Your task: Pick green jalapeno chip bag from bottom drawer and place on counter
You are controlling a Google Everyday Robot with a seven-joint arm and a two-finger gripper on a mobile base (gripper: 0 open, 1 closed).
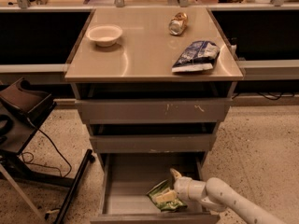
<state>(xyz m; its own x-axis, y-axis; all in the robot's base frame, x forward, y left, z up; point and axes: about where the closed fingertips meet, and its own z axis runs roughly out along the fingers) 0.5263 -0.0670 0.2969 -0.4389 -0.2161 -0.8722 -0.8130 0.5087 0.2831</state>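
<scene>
The green jalapeno chip bag (162,198) lies in the open bottom drawer (122,183), right of the middle and near the front. My gripper (176,186) reaches in from the lower right on its white arm. It sits at the bag's right edge, touching or just above it. The counter (145,55) is the beige top of the cabinet, well above the gripper.
On the counter are a white bowl (105,34) at the back left, a can (178,23) lying at the back right and a blue-and-white bag (196,56) at the right edge. Two upper drawers are slightly open. A black stand (28,125) with cables is left of the cabinet.
</scene>
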